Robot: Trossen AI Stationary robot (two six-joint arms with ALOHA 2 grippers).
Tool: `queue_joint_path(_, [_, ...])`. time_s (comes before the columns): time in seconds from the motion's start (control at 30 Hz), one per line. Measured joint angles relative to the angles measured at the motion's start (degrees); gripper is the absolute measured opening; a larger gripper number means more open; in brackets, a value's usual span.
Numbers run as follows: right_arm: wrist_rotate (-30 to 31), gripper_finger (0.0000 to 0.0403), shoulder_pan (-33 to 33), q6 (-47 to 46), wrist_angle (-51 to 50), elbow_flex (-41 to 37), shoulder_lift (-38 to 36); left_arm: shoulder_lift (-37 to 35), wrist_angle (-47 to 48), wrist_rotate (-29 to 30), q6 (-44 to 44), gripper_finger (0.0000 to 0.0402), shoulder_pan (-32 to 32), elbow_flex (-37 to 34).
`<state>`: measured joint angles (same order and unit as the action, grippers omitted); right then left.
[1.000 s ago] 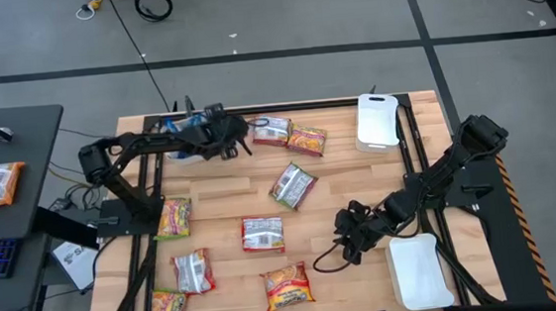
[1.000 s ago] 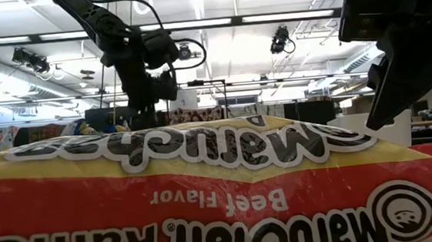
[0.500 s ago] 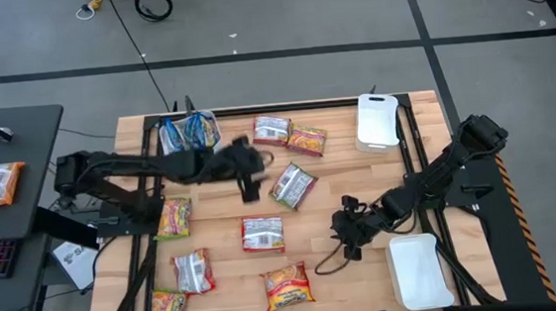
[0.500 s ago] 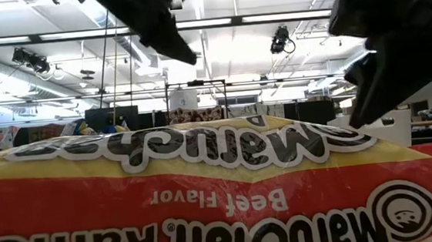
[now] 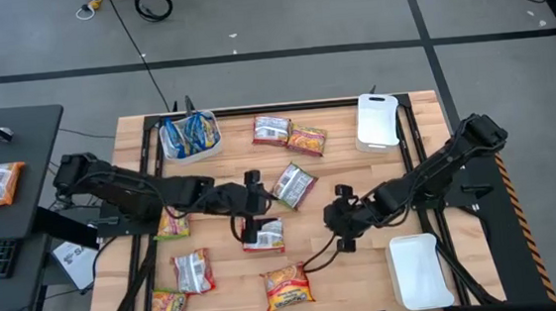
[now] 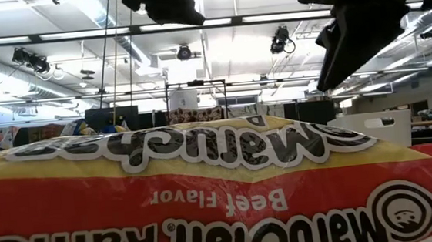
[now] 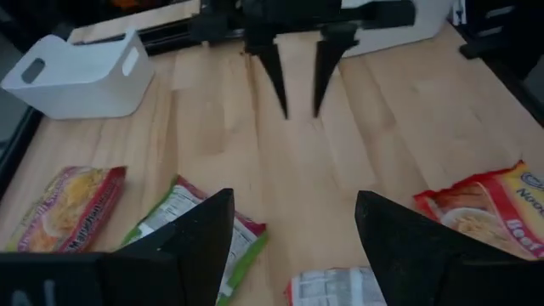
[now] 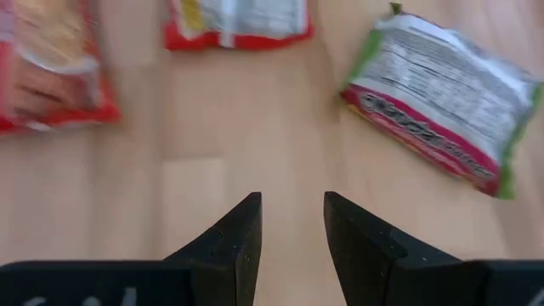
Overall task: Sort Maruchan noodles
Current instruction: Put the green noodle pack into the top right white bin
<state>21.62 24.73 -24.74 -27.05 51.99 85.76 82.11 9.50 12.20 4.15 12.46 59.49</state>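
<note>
Over mid-table, left gripper (image 5: 253, 199) open, right gripper (image 5: 339, 215) parted, empty — beef packet (image 6: 206, 191) blocks low view.

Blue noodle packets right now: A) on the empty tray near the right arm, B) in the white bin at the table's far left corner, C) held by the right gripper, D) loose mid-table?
B: the high view shows the blue packets lying inside the white bin at the table's far left corner.

Bright, even ceiling-strip lighting, soft shadows, motion blur across the right wrist view.
</note>
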Motion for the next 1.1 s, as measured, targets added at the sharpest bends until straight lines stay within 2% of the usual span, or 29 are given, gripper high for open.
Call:
queue_joint_path(0.17, [5.71,0.0134,-3.76,3.29,0.15,-3.49,0.00,-0.41,-6.97,0.27,-2.37,0.0249,-0.16,-6.63])
queue_joint_path(0.43, [9.37,0.0134,-21.02,12.58,6.54,-5.30,0.02,-0.37,-19.40,1.08,-4.03,0.0249,-2.82,-15.27])
queue_joint_path(0.6, [4.39,0.0134,-31.74,24.71,13.82,-5.27,1.47,-0.37,-20.76,1.16,-6.64,0.0249,-3.23,-16.99])
queue_joint_path(0.73, [2.49,0.0135,-36.53,32.32,18.36,-5.27,4.77,-0.37,-23.56,1.28,-8.33,0.0249,-2.34,-18.45])
queue_joint_path(0.97, [-0.06,0.0134,-41.37,33.51,19.27,-2.11,12.94,-0.37,-25.31,1.63,-9.85,0.0249,-0.55,-21.11])
queue_joint_path(1.1, [-1.89,0.0132,-41.60,32.83,18.48,-0.88,15.44,-0.37,-25.79,2.39,-11.10,0.0249,0.05,-21.80])
